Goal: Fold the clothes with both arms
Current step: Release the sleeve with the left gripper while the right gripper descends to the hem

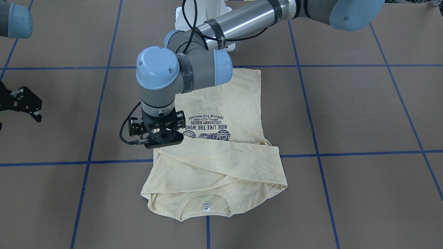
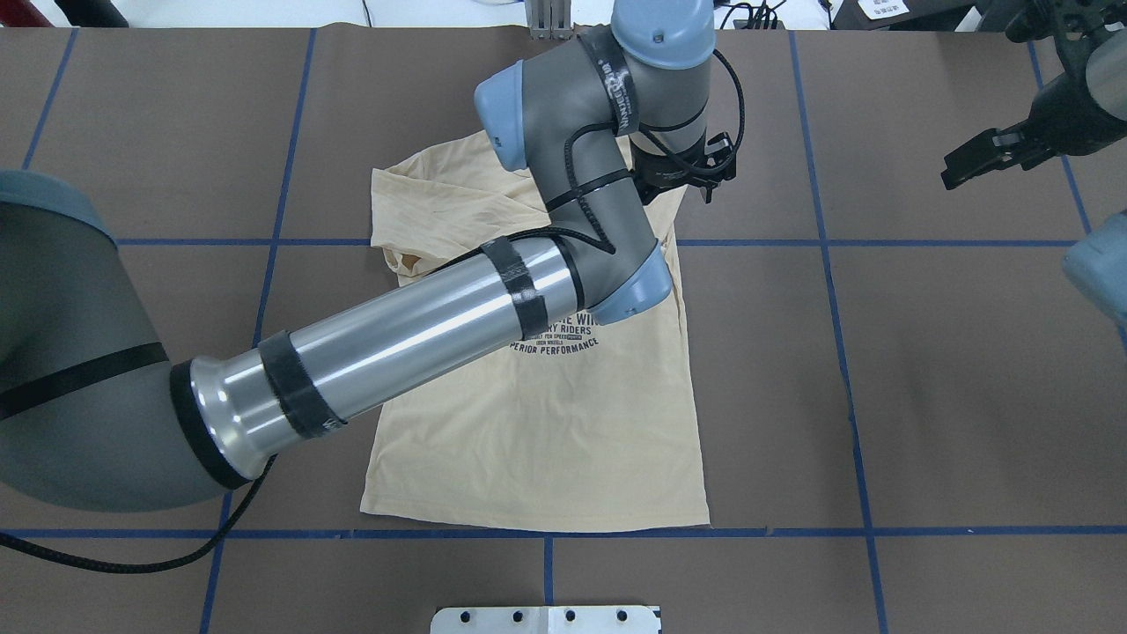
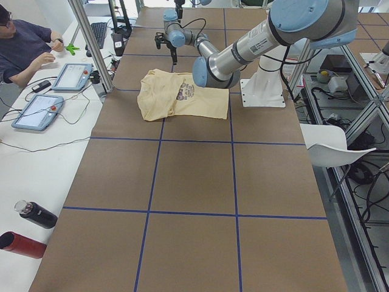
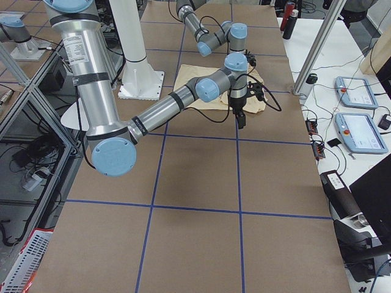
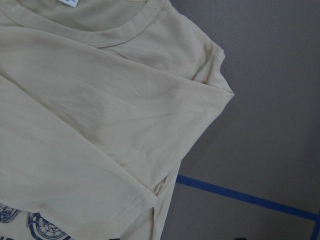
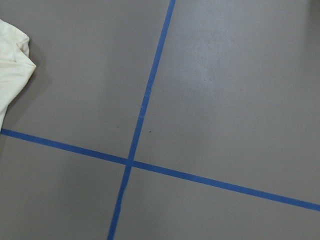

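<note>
The clothes are one cream-yellow T-shirt [image 1: 221,166] [image 2: 546,440] lying flat on the brown table, navy print up. Both long sleeves are folded across the chest, and the collar with its white label [image 1: 206,206] points away from the robot. My left arm reaches across the shirt. Its gripper [image 1: 162,138] [image 2: 696,176] hangs just above the shirt's edge on the robot's right, beside the folded sleeve, and looks open with no cloth in it. The left wrist view shows that sleeve fold and shoulder corner [image 5: 210,85]. My right gripper [image 1: 24,107] [image 2: 977,163] hovers open over bare table well to the shirt's right.
Blue tape lines [image 6: 145,100] grid the table. The white pedestal base [image 1: 204,20] stands behind the shirt's hem. A person [image 3: 24,48] sits at a side desk with tablets [image 3: 70,76]. Two bottles [image 3: 36,214] stand by the table's left end.
</note>
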Available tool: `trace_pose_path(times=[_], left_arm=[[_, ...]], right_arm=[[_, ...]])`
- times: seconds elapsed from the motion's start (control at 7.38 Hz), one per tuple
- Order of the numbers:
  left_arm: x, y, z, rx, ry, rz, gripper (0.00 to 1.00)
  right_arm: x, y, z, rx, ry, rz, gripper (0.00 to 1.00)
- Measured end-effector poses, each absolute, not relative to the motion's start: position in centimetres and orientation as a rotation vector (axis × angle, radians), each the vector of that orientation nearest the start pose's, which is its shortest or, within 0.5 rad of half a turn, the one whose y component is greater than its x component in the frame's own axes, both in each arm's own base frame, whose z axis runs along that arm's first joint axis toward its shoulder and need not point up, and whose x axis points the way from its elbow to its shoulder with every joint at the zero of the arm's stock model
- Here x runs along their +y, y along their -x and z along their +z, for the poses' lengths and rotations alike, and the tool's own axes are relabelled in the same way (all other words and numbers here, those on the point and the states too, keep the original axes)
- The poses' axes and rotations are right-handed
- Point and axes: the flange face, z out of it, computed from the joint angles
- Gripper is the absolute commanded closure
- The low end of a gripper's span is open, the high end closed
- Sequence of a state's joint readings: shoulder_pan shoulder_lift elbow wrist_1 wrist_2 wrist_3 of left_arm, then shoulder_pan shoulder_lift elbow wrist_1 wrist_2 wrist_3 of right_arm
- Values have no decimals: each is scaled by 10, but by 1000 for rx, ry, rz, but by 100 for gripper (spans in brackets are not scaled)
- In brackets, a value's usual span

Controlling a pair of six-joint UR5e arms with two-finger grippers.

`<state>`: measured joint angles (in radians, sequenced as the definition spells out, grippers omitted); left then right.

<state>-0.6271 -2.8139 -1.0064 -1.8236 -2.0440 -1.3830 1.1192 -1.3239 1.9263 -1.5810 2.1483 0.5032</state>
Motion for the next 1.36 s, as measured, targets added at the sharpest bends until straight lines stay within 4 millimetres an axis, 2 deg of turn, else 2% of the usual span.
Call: trace_pose_path(times=[0.27,0.41,0.54,0.68,0.81,0.95,1.36], left_arm=[[-523,-570,80,1007,-10,-64,0],[-498,-535,119,1008,-37,-16,0],[-472,-497,156,1012,-63,24,0],[-450,-465,183,1013,-82,47,0],[-432,-444,203,1004,-102,57,0],[-414,-435,220,984,-126,65,0],[-353,-436,264,927,-140,96,0]], right_arm=[[-517,211,339,-804,-215,-49,0],[-499,233,325,-821,-196,-11,0],[-475,256,311,-834,-179,27,0],[-446,281,300,-842,-165,57,0],[-413,302,293,-843,-156,75,0],[-378,323,286,-846,-148,92,0],[-282,391,281,-825,-161,148,0]])
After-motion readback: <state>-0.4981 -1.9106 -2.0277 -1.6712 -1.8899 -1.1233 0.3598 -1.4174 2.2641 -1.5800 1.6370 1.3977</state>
